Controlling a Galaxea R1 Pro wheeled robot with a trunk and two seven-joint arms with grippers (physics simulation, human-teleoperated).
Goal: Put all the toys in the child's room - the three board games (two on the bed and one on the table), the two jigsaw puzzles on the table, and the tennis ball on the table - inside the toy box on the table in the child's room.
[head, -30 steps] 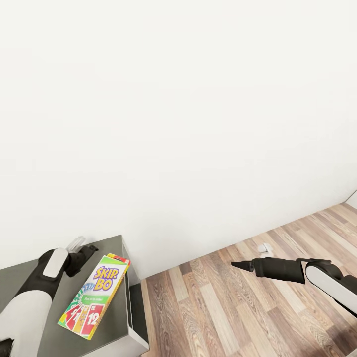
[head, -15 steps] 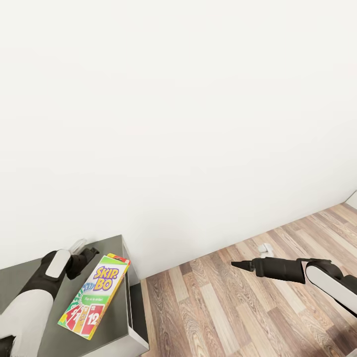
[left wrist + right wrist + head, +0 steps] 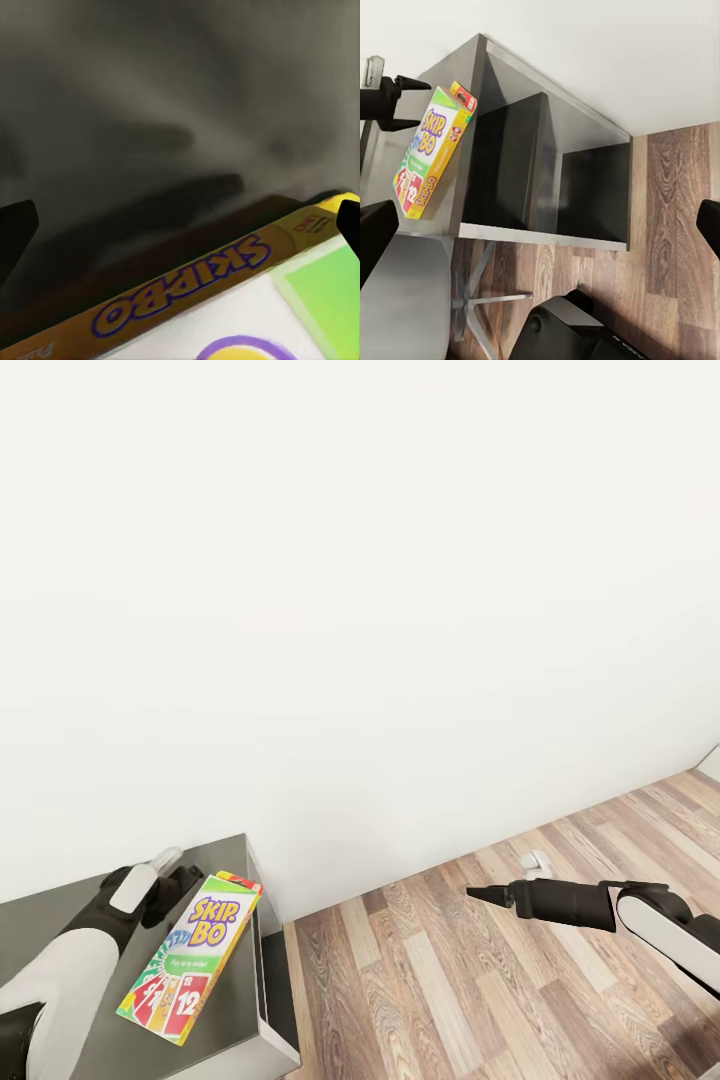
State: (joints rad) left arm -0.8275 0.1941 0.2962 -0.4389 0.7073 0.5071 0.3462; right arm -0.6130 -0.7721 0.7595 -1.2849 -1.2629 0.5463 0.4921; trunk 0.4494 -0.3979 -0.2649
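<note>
Resting flat on the dark grey cabinet top (image 3: 60, 920), the SKIP-BO board game (image 3: 190, 957) waits beside your wide-open left hand (image 3: 397, 101), your right hand (image 3: 480, 895) spread empty above the floor (image 3: 450, 980), nothing visibly boxed yet.

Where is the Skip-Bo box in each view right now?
Head view: Skip-Bo box at lower left, lying on the dark-grey cabinet top.
Left wrist view: its yellow side and face close up.
Right wrist view: box at upper left.
Shared landmark: the cabinet top under it.
</note>
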